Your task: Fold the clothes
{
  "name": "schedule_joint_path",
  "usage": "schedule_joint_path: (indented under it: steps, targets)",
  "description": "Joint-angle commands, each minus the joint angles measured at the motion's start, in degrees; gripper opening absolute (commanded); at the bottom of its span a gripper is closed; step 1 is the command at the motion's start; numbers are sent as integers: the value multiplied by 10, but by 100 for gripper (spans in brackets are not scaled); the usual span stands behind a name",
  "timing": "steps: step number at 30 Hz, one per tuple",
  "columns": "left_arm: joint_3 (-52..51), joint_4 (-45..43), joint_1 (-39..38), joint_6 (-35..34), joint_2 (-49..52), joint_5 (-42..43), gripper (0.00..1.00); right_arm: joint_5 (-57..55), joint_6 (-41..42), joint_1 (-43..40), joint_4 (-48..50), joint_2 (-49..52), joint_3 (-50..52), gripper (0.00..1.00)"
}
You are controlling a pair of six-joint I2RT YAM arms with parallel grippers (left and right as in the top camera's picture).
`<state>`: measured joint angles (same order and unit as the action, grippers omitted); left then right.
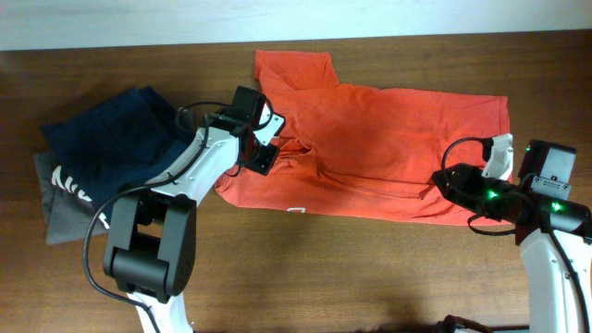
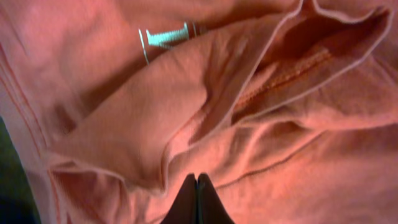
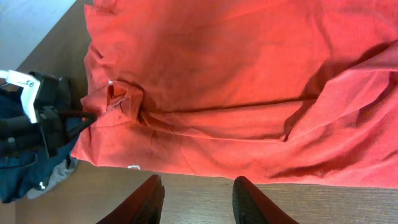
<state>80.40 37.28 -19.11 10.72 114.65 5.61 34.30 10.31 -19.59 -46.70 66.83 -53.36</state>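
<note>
Fingers [image 2: 186, 204] of your left gripper [image 2: 196, 180] press together at the bunched collar [image 2: 280, 74] of the orange-red T-shirt [image 1: 388, 139], which lies spread on the wooden table [image 1: 351, 268], while your right gripper [image 3: 198, 186] hangs parted and empty beside the shirt's edge.

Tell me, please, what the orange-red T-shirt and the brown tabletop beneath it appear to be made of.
Orange-red T-shirt: soft matte knit, probably cotton; it creases loosely and shows stitched seams. Brown tabletop: wood or wood-look laminate, streaked with grain, faintly glossy; I cannot tell which.
</note>
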Motion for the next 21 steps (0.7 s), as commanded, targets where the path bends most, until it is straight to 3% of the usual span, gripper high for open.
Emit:
schedule_joint_path:
  steps: [1,10,21]
  targets:
    - [-8,-24,1,20,-1,3,0,-5,-5,5,2,1,-7,41]
    - [-7,-111,1,43,16,-80,0,-5,-4,5,2,1,-7,41]
    - [40,71,0,35,-59,-17,0,-5,-5,5,-2,1,-7,41]
